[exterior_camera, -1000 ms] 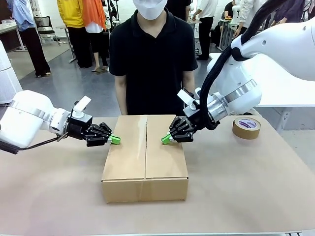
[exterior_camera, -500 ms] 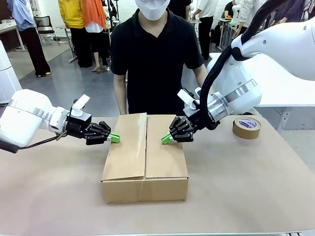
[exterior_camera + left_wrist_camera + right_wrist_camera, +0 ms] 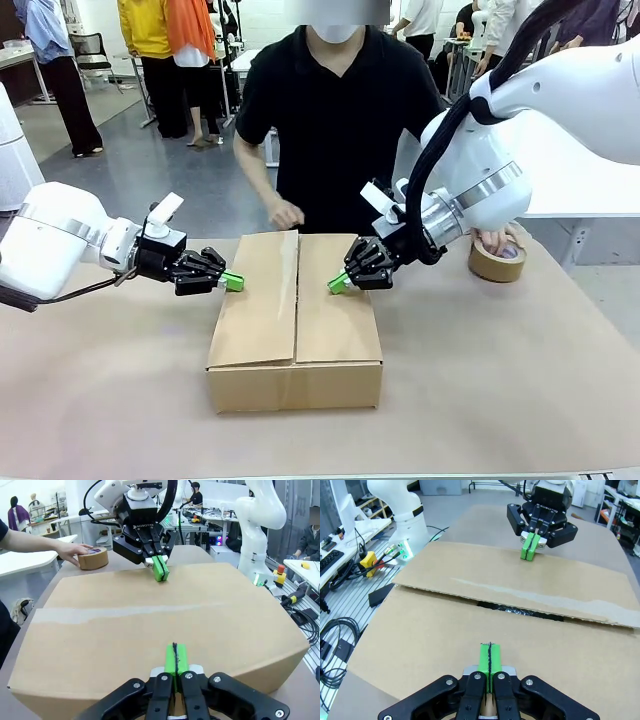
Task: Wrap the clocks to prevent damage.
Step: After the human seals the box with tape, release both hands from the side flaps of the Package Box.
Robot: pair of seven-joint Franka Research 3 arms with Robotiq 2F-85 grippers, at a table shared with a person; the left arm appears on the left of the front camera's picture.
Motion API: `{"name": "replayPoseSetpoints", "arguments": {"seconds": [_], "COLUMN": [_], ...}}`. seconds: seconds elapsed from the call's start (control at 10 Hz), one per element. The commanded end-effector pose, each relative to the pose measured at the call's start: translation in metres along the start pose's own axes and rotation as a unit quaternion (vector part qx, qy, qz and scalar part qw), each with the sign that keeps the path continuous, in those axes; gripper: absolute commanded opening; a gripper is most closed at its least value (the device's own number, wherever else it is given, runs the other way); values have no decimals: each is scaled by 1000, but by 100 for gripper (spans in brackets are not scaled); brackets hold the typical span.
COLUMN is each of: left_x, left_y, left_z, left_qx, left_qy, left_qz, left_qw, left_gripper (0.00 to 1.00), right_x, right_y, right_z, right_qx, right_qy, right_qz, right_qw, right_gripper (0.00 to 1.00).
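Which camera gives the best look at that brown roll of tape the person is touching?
The left wrist view: the tape roll stands whole beyond the cardboard box, with the person's hand resting on its top edge. In the front view it sits at the far right of the table, its top partly under the hand.

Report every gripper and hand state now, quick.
Left gripper: shut, empty.
Right gripper: shut, empty.
Person's hand: resting on the tape roll.
Person's other hand: empty, loosely curled.
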State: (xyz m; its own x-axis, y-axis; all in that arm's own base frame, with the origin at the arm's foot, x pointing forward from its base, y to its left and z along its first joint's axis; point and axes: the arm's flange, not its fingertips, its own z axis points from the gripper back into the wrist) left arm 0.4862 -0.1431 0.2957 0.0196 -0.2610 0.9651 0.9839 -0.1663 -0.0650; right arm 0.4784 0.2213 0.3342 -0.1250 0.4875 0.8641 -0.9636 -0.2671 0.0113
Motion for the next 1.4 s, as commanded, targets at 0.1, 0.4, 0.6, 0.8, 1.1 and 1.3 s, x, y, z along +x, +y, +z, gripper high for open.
{"name": "replayPoseSetpoints", "arguments": {"seconds": [0.1,0.4,0.6,0.8,1.1,1.3], "left_x": [-2,-2,-2,-2,-2,-2], "left_y": [0,0,0,0,0,0], "left_z": [-2,-2,-2,-2,-2,-2], "left_qx": [-1,-1,-1,-1,-1,-1], "left_qy": [5,5,5,5,5,5], "left_qz": [1,1,1,1,1,1], "left_qw": [1000,1000,1000,1000,1000,1000], "left_gripper": [1,1,1,1,1,1], "right_x": [-3,-3,-3,-3,-3,-3], "right_y": [0,0,0,0,0,0], "right_z": [-2,-2,-2,-2,-2,-2], "right_qx": [-3,-3,-3,-3,-3,-3], "right_qy": [-2,-2,-2,-2,-2,-2], "right_qz": [-5,-5,-5,-5,-5,-5], "right_qw": [1000,1000,1000,1000,1000,1000], "right_gripper": [1,1,1,1,1,1]}}
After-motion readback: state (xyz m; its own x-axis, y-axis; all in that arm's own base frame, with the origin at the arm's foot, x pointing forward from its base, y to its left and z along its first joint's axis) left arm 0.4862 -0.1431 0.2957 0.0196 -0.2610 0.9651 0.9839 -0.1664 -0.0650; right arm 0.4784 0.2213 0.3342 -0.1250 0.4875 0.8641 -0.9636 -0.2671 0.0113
